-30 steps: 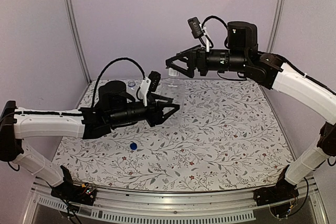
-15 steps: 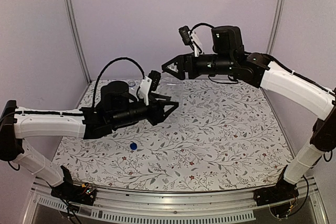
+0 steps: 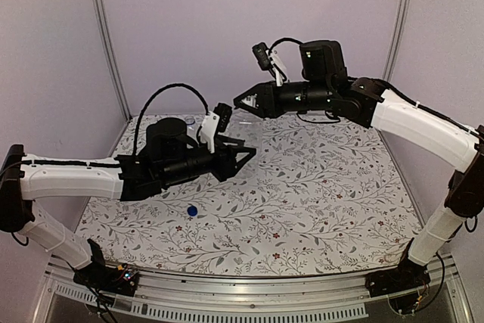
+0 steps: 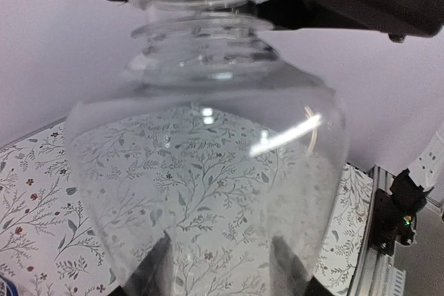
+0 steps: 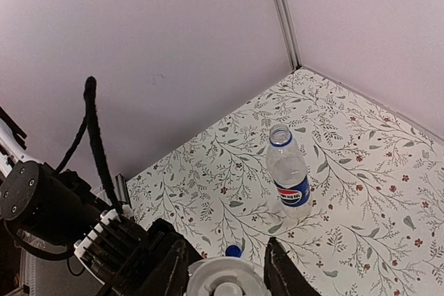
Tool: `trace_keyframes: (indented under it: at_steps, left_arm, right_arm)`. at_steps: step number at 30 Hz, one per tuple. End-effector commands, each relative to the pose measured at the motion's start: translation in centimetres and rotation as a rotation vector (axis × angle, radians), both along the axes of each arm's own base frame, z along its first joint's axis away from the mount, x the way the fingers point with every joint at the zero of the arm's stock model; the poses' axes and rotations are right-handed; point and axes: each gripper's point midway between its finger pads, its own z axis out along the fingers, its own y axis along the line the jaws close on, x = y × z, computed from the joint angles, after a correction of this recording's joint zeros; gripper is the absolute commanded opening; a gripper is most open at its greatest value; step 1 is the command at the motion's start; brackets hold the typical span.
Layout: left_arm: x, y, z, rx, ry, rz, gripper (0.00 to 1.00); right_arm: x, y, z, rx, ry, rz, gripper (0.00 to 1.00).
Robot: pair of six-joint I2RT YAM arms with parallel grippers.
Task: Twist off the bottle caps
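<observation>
Right hand (image 3: 240,100) apparently pinches whitish cap (image 5: 225,282).

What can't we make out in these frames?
White cap: cut by bottom edge in right wrist view; right tool mostly covers it in left wrist view; seated or loose unclear.
Clear bottle: base cut off in left wrist view; near-invisible from top.
Labelled bottle: mostly behind left arm from top.

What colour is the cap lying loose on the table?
Bright blue. The loose cap shows best in the top external view.
</observation>
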Motion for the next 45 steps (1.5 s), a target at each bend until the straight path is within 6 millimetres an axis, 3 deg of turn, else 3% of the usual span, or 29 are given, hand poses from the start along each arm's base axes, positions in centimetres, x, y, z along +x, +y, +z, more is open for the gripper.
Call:
trace_keyframes:
  at_steps: [1, 6, 9, 19, 24, 31, 33, 36, 38, 41, 45]
  left_arm:
    - [-0.5, -0.3, 0.9, -0.013, -0.034, -0.011, 0.14]
    - [-2.2, -0.3, 1.8, -0.019, -0.088, -0.11, 0.14]
    - [-3.8, -0.8, 2.1, -0.025, -0.102, -0.237, 0.15]
    - [-10.9, -0.4, 3.8, -0.171, -0.087, -0.751, 0.16]
    - [-12.4, -0.3, 4.0, -0.22, -0.061, -0.857, 0.16]
    - [-11.9, -0.5, 3.8, -0.208, -0.053, -0.84, 0.16]
    - [-11.4, -0.6, 3.7, -0.2, -0.055, -0.805, 0.16]
    - [-9.7, -0.7, 3.2, -0.171, -0.051, -0.7, 0.16]
    - [-7.9, -0.7, 2.8, -0.147, -0.047, -0.592, 0.17]
    - [-5.6, -0.7, 2.1, -0.104, -0.031, -0.454, 0.16]
    - [-3.1, -0.6, 1.3, -0.06, -0.014, -0.279, 0.18]
  right_arm:
    - [-0.8, 0.3, 1.1, 0.017, -0.033, 0.045, 0.25]
    - [-1.7, -0.3, 1.6, 0.024, -0.098, 0.096, 0.08]
    - [-3.1, -0.6, 2.0, 0.044, -0.143, 0.226, 0.03]
    - [-11.3, -3.0, 2.8, 0.191, -0.275, 0.849, 0.14]
    - [-12.3, -3.5, 2.7, 0.241, -0.257, 0.962, 0.19]
    - [-11.5, -3.3, 2.7, 0.226, -0.251, 0.924, 0.3]
    - [-10.8, -3.1, 2.6, 0.203, -0.249, 0.869, 0.39]
    - [-9.2, -2.8, 2.7, 0.156, -0.25, 0.74, 0.71]
    - [-7.9, -2.8, 3.1, 0.131, -0.242, 0.638, 0.84]
    - [-6.5, -3.1, 4.4, 0.132, -0.232, 0.512, 0.98]
    - [-4.6, -3.8, 6.2, 0.17, -0.188, 0.33, 0.99]
